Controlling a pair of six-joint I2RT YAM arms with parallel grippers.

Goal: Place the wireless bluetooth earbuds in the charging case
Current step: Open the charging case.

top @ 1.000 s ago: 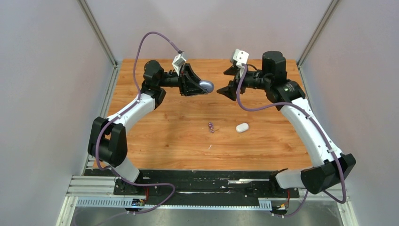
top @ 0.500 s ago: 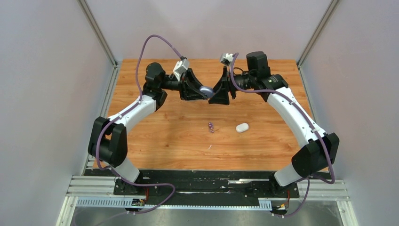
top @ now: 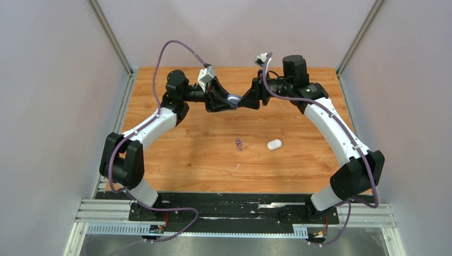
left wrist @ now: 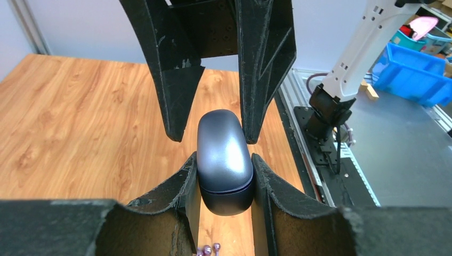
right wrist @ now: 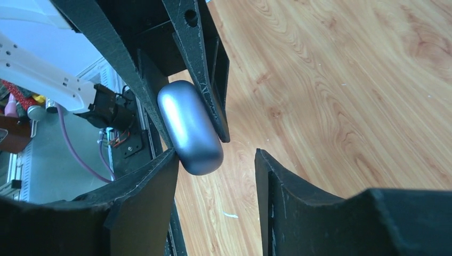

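Left gripper pinches the closed grey charging case aloft while the right gripper, jaws spread, straddles its free end, seemingly to open it; purple earbuds lie on the tabletop below.

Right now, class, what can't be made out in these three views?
Purple buds: top view too small to count; left wrist view cut off by the bottom edge.
White case: top view only, too small to tell open or shut.
Grey case: lower sides hidden by fingers of the left gripper.
Right gripper: contact with the grey case unclear in every view.
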